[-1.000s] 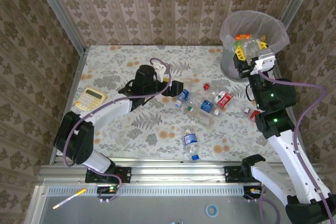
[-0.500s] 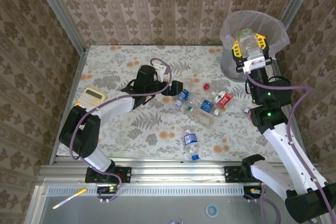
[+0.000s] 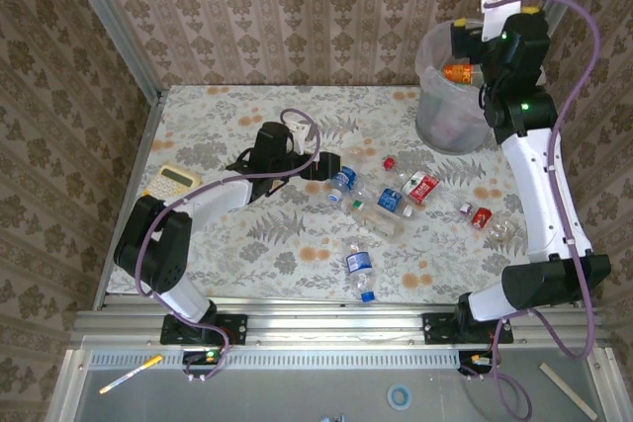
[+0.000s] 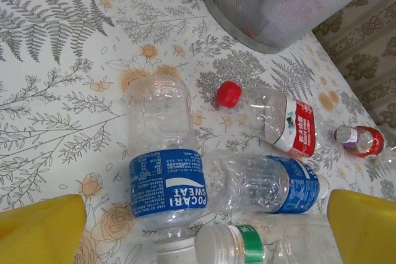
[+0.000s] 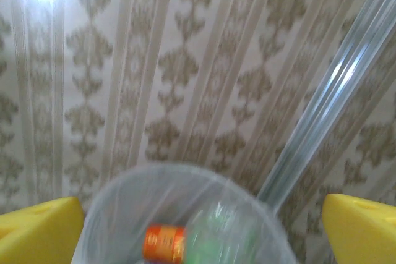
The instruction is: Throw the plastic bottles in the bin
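Note:
My right gripper [image 3: 492, 27] is raised over the bin [image 3: 450, 121], open, with nothing between its yellow fingertips [image 5: 38, 227]. Below it a green bottle with an orange label [image 5: 185, 242] lies blurred inside the bin's bag [image 5: 124, 202]; its orange label [image 3: 457, 73] also shows from above. My left gripper [image 3: 329, 167] is above the table, open, at the left end of the bottle cluster. Between its fingers [image 4: 365, 227] lie a blue-labelled Pocari Sweat bottle [image 4: 164, 177], another blue-labelled bottle [image 4: 272, 183] and a white-capped, green-labelled one [image 4: 238, 245].
More bottles lie scattered: a red-labelled one [image 3: 420, 187], a blue-labelled one near the front edge [image 3: 359, 269], and a small red one [image 3: 477, 215] beside a clear one [image 3: 504, 231]. A yellow calculator [image 3: 170, 183] lies at the left. Wallpapered walls close three sides.
The right arm moved sideways high over the bin and opened; the bottle it held is now inside the bin. The left gripper edged slightly towards the bottles.

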Action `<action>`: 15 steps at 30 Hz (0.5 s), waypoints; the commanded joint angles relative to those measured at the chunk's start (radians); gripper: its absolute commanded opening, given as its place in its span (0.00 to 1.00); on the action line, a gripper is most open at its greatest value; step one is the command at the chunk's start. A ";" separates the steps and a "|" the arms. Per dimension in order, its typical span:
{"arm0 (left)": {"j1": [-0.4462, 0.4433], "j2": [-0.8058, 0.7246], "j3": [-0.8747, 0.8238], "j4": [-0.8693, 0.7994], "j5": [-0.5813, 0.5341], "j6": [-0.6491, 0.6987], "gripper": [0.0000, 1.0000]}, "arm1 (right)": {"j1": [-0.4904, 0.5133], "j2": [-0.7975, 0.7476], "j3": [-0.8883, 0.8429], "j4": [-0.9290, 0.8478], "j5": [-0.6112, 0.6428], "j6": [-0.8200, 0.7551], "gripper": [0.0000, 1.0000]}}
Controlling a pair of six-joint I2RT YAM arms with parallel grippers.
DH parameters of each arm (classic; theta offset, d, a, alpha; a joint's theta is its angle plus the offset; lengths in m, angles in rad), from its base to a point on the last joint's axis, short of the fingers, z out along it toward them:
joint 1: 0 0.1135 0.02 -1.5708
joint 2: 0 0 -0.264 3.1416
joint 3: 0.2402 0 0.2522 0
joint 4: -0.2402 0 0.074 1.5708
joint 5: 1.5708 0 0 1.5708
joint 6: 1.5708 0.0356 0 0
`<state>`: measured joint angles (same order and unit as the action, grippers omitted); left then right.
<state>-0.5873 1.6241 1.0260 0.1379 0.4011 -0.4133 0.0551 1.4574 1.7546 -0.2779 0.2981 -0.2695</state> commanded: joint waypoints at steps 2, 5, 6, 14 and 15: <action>0.009 -0.005 0.037 -0.055 0.022 0.010 1.00 | 0.000 -0.125 -0.084 -0.064 -0.005 0.075 1.00; 0.011 0.002 0.053 -0.092 0.028 0.014 1.00 | 0.000 -0.188 -0.121 -0.086 -0.032 0.091 1.00; 0.010 0.009 0.062 -0.115 0.018 0.017 1.00 | -0.001 -0.203 -0.128 -0.105 -0.047 0.090 1.00; 0.008 0.065 0.118 -0.258 -0.040 0.036 0.99 | -0.001 -0.288 -0.166 -0.231 -0.141 0.166 1.00; 0.003 0.074 0.132 -0.288 -0.054 0.047 0.99 | -0.001 -0.299 -0.172 -0.250 -0.172 0.184 1.00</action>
<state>-0.5823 1.6726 1.1137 -0.0437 0.3832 -0.4026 0.0551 1.1751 1.6115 -0.4435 0.2100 -0.1501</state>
